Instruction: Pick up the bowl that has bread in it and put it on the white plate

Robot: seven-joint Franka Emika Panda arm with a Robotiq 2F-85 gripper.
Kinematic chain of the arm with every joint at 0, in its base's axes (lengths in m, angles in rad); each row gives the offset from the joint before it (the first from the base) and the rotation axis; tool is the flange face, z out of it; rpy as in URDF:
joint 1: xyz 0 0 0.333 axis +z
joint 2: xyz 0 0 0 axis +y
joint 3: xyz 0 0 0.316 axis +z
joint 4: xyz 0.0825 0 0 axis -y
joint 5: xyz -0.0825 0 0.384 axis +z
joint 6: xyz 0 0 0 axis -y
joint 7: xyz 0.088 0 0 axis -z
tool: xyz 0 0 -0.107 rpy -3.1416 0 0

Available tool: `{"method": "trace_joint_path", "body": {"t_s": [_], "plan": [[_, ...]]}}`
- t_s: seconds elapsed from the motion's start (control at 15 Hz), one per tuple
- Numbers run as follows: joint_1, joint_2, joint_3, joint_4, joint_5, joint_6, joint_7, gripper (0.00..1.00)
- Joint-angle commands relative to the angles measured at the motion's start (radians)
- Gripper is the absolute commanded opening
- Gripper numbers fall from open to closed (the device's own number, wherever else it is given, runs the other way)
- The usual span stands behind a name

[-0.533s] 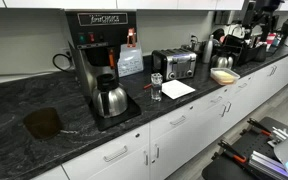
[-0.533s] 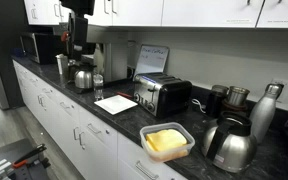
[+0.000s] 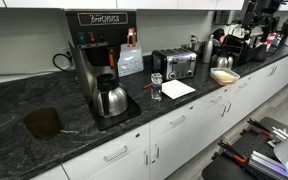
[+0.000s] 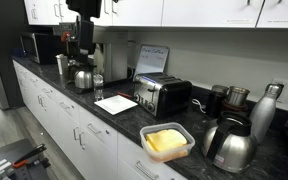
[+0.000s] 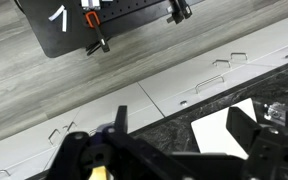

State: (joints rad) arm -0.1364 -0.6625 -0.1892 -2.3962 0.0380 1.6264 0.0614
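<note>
The clear plastic bowl (image 4: 176, 153) holds pale yellow bread (image 4: 163, 140) and stands on the dark counter beside a steel carafe. It also shows in the exterior view (image 3: 224, 76). The white plate (image 4: 115, 104) lies flat in front of the toaster in both exterior views (image 3: 177, 89). In the wrist view my gripper (image 5: 181, 128) is open and empty, high above the counter edge. The white plate (image 5: 222, 133) shows between its fingers. A dark shape at the top of an exterior view (image 4: 84, 12) looks like my arm.
A toaster (image 4: 162, 95) stands behind the plate, with a small glass (image 3: 156, 87) next to it. A coffee maker (image 3: 102, 55) with a carafe (image 3: 110, 99) stands further along. A steel carafe (image 4: 229, 146) is close to the bowl. White cabinets run below the counter.
The dark arm shape at the top of the exterior view has shifted slightly to the right. The bowl, bread and plate have not moved.
</note>
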Motion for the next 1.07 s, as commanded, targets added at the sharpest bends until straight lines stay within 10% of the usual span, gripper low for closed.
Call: {"method": "trace_joint_path", "body": {"t_s": [0.0,1.0], "plan": [[-0.036,0.162,-0.035,0.077,0.004,0.075,-0.024,1.00],[-0.043,0.160,-0.025,0.067,0.006,0.090,-0.020,1.00]]}}
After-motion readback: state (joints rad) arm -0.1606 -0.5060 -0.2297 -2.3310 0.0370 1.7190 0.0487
